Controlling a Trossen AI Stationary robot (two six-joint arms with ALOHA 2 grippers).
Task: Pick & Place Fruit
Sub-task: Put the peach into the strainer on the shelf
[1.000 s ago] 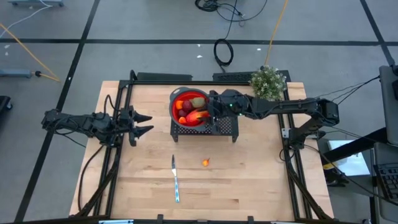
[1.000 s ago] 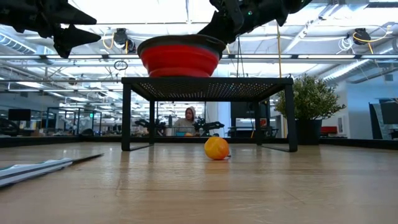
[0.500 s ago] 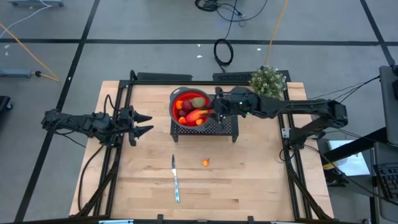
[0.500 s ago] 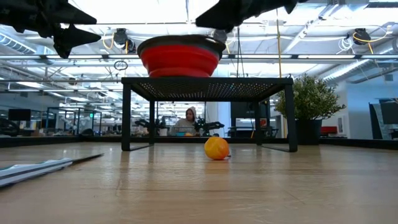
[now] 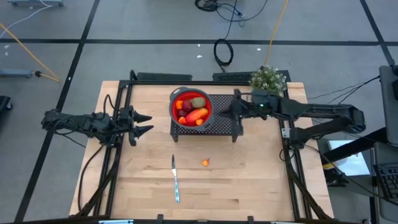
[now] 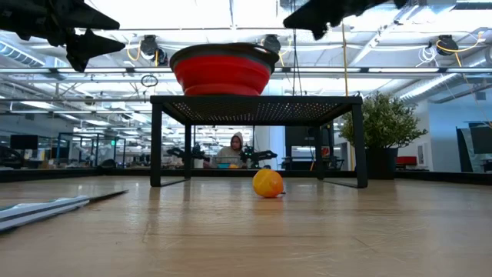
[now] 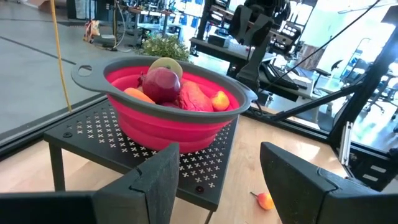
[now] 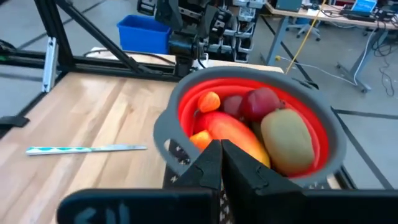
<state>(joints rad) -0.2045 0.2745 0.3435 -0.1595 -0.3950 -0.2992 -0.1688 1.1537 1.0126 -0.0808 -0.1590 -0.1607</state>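
Observation:
Several fruit pieces lie in the red bowl (image 5: 175, 106) on the black stand (image 5: 224, 127): a red-orange oval (image 5: 196, 115) (image 8: 236, 140), a kiwi-like one (image 8: 286, 140), dark red ones (image 7: 163, 84) and small orange ones. One tiny orange fruit (image 5: 206, 162) (image 6: 267, 183) rests on the table in front of the stand. My right gripper (image 5: 222, 113) (image 8: 221, 158) hovers shut and empty beside the bowl, on its right and above the stand. My left gripper (image 5: 147, 122) (image 7: 217, 180) waits open at the table's left, pointing level at the bowl.
A knife (image 5: 175, 178) (image 6: 54, 206) lies on the wood near the front, left of the loose orange fruit. A small potted plant (image 5: 268, 81) stands at the far right, behind my right arm. A person sits in the room beyond the table (image 6: 233, 146).
My right gripper has drawn back from over the bowl toward the table's right edge, rising a little, and has shut on nothing. The red-orange oval stays lying in the bowl.

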